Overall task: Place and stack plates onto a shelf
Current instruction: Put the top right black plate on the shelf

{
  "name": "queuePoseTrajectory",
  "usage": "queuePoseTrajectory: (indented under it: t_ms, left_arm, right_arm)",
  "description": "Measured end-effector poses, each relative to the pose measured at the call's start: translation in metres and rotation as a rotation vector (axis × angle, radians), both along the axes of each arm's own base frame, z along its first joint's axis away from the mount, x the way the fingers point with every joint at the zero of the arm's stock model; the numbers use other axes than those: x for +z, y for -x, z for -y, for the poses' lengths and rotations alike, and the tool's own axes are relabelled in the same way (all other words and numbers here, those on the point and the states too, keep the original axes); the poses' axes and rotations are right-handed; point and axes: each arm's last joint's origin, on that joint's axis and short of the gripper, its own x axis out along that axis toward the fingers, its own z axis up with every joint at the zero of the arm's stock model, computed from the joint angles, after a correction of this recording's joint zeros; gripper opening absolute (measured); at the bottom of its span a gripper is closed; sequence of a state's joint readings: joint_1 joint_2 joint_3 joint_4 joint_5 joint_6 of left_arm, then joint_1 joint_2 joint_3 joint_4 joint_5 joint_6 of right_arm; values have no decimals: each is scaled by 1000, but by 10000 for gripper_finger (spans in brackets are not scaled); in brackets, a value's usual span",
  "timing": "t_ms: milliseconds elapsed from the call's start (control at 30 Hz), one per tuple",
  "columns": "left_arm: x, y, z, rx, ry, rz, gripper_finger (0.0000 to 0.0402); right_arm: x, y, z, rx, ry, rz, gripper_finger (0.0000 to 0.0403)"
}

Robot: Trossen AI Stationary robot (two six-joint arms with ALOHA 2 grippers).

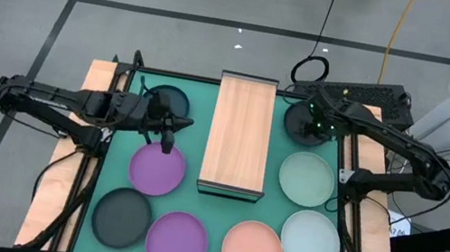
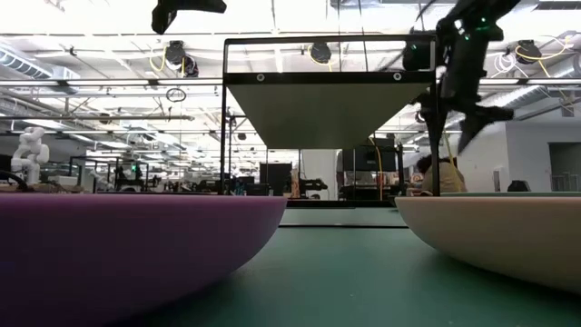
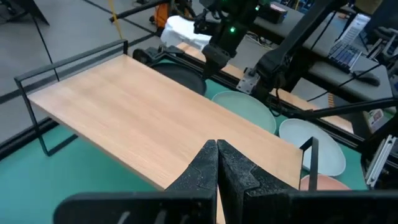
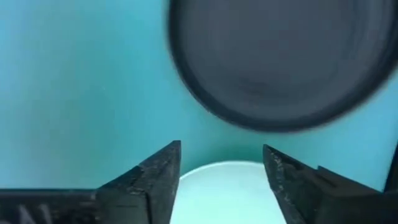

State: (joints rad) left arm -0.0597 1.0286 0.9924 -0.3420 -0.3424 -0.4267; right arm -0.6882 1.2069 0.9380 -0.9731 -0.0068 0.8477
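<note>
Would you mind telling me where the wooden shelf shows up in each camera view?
High view: shelf at table centre, empty.
Low view: centre, seen from underneath on its black frame.
Left wrist view: its top fills the middle.
Right wrist view: not in it.
Shared landmark: green mat.

Bare wooden shelf (image 1: 240, 133), eight plates (image 1: 157, 170) flat on green mat around it

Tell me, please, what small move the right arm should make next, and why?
Probably lower the right end effector onto the rim of the round dark grey plate beneath it and close. Its jaws stand open and empty above that plate at the mat's far right, and the light wooden shelf holds no plates yet. The left end effector waits shut above the round purple plate.
</note>
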Motion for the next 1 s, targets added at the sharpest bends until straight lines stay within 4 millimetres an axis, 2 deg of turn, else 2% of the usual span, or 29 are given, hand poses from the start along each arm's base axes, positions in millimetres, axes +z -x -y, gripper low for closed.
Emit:
queuePoseTrajectory:
  t_ms: [200,400,633,1000]
  left_arm:
    - [-1,0,0,-1,-5,-10,1]
    - [-1,0,0,-1,-5,-10,1]
    - [-1,0,0,-1,-2,-10,1]
    - [-1,0,0,0,5,-8,1]
  right_arm:
    - [-21,21,-4,-231,-58,-7,247]
    - [-41,34,-6,-371,-34,65,250]
    - [-72,43,-5,-558,-18,130,232]
    - [-89,51,-8,-736,24,105,182]
